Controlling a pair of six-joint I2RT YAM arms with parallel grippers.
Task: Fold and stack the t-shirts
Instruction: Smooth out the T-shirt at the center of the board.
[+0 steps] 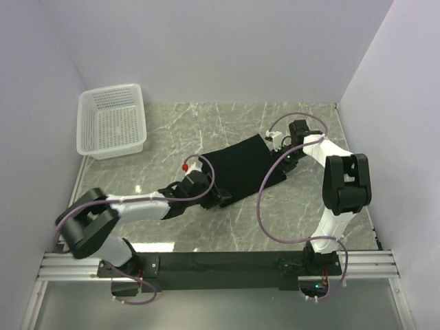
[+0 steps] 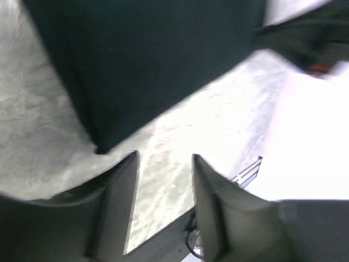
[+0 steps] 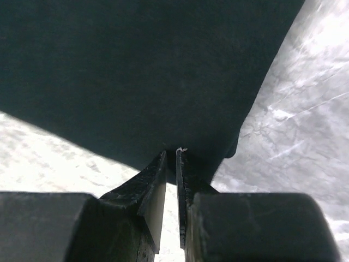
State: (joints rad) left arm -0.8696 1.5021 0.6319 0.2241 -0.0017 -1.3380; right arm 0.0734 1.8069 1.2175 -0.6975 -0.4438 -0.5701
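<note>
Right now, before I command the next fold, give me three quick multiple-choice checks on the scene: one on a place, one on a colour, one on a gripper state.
1. Where on the table does the basket stand?
A) far left corner
B) near right corner
C) dead centre

2. What colour is the t-shirt?
A) white
B) black
C) red

3. How is the left gripper?
A) shut on the t-shirt
B) shut on the basket
C) open, nothing between its fingers

Answers:
1 A, the top view shows the basket in the far left corner, apart from the t-shirt.
2 B, the cloth is black in all three views.
3 C, the left wrist view shows bare table in the gap between the fingers.
</note>
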